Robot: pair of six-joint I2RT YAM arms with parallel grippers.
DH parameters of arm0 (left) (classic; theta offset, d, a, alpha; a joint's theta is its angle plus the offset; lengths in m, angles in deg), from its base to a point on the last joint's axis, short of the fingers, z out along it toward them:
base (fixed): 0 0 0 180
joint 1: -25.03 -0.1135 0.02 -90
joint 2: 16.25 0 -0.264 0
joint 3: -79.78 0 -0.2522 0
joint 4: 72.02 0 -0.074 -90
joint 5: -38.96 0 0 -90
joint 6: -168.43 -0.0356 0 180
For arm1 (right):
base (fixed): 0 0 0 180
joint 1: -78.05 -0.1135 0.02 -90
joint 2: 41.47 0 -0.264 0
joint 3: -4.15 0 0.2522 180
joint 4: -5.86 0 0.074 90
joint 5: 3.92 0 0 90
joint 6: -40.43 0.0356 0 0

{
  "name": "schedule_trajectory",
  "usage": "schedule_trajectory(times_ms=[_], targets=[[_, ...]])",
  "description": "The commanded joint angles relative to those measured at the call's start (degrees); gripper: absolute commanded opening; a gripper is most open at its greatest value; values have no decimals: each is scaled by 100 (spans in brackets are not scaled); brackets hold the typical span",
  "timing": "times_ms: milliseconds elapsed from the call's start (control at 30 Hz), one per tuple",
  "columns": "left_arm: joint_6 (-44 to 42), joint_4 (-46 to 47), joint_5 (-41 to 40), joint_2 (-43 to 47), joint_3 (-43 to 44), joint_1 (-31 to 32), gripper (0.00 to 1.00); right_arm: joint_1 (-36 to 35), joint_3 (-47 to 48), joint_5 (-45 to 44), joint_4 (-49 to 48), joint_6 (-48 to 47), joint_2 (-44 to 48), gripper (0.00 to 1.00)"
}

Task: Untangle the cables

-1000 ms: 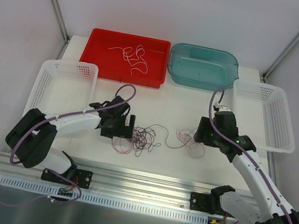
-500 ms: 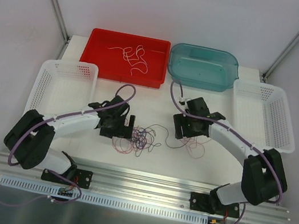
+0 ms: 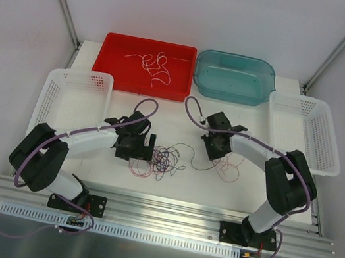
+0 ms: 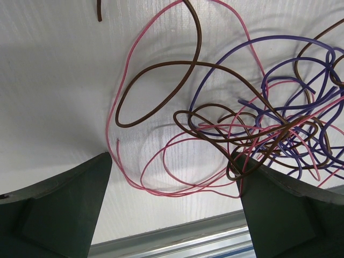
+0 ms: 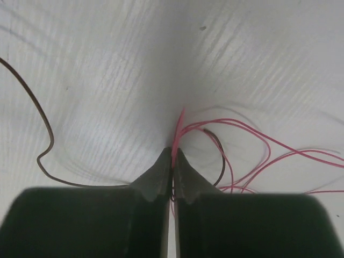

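Note:
The cables [image 3: 164, 157] lie as a tangle of purple, brown and pink wires mid-table, with looser pink loops [image 3: 224, 168] to the right. My left gripper [image 3: 152, 147] stands open at the tangle's left edge. In the left wrist view its fingers [image 4: 70, 207] straddle thin pink loops [image 4: 177, 185], and the dense knot [image 4: 279, 123] lies against the right finger. My right gripper [image 3: 212, 155] is down on the table. In the right wrist view it [image 5: 173, 156] is shut on a pink cable [image 5: 252, 134], whose end sticks out past the tips. A brown cable [image 5: 45, 134] curves at the left.
A red tray [image 3: 139, 90] at the back holds white cables [image 3: 153, 65]. A teal tub [image 3: 232, 96] sits beside it. White baskets stand at the left [image 3: 77, 79] and right [image 3: 310, 106]. A metal rail [image 3: 164, 211] runs along the near edge.
My right arm swung left from beside the right basket onto the pink loops and shut on a pink cable. My left gripper stayed open by the tangle.

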Motion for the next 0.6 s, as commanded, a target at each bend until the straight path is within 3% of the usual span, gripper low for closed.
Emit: schedule_trajectory(times_ms=[0,267,367,567], targets=[[-67,-22,-127,-108,-58,-2,98,-34,270,-421,130,-49,119,1],[-76,57,-154,-239,-189,-2,98,396,1472,-1238,1360,-400,1726,1],[-76,83,-110,-310,-190,-2,98,634,2474,-1370,1957,-550,2184,1],[-93,110,-31,-275,-111,-11,98,968,3978,-1258,2179,-726,2571,1]])
